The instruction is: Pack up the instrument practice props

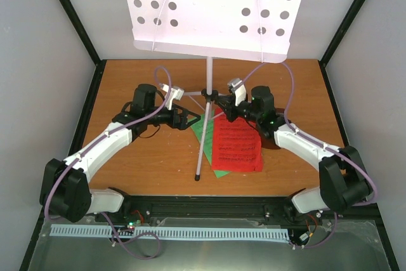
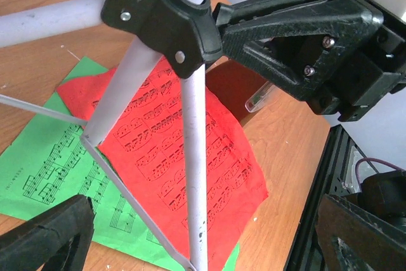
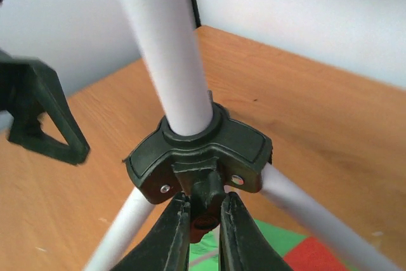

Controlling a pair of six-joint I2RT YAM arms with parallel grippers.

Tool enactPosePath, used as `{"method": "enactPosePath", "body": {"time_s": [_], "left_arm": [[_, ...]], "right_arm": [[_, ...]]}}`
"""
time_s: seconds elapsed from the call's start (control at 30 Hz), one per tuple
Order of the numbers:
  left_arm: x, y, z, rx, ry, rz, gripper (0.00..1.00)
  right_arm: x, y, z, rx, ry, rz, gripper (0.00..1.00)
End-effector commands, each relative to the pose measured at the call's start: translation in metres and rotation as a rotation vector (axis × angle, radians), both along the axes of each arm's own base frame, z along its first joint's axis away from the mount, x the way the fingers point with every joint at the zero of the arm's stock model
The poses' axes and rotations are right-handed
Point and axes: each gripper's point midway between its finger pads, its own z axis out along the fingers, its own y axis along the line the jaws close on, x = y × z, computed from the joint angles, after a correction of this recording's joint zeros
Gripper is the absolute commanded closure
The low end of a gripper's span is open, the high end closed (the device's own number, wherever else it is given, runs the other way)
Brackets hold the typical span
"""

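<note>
Two claws flank the stand (image 1: pixel 208 74), upright mid-desk over the red sheet (image 1: pixel 238 144): right gripper (image 3: pixel 204 211) pinches its hub (image 3: pixel 196 157) tab, left gripper (image 1: pixel 185 118) gapes wide alongside. Collapsing the tripod seems the step in hand; next, likely release that catch and fold legs

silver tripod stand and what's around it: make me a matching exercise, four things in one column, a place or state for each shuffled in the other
Column one:
1. red paper music sheet
2. green paper music sheet
3. left tool
4. right tool

Column two:
a. wide open beside the silver tripod stand
b. lying on top of the other sheet
c. closed on the stand's black plastic leg hub
d. partly covered, flat on the wooden table

Pairs: 1-b, 2-d, 3-a, 4-c
</note>
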Motion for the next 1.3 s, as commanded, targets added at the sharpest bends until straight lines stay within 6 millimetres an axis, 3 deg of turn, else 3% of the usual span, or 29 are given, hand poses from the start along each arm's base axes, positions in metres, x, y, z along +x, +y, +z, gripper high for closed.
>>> {"method": "enactPosePath", "body": {"time_s": [0.0,0.37,0.5,0.7,0.83,0.97,1.13,1.27], "left_arm": [[-0.001,-0.003,0.005,-0.021,-0.022,-0.021,0.04],[-0.002,-0.003,-0.002,-0.015,-0.007,-0.025,0.04],[-0.002,-0.002,-0.006,-0.008,-0.003,-0.02,0.04],[0.002,-0.001,-0.005,0.004,-0.022,-0.006,0.04],[0.005,0.001,0.009,0.006,-0.067,0.006,0.04],[0.009,0.004,0.028,0.016,-0.129,0.025,0.03],[0.023,0.019,0.049,0.067,-0.251,0.128,0.02],[0.026,0.032,0.05,0.108,-0.302,0.196,0.02]], "right_arm": [[0.0,-0.013,0.01,-0.255,-0.348,-0.004,0.92],[0.013,-0.025,0.007,-0.704,-0.698,-0.052,0.88],[0.01,-0.025,0.015,-0.725,-0.745,-0.081,0.82],[-0.024,-0.022,0.043,-0.444,-0.692,-0.073,0.48],[-0.046,-0.03,0.056,-0.196,-0.561,-0.127,0.3],[-0.046,-0.049,0.057,0.083,-0.258,-0.288,0.25],[-0.05,-0.046,0.064,0.413,0.065,-0.327,0.21],[-0.044,-0.044,0.061,0.582,0.273,-0.372,0.17]]}}
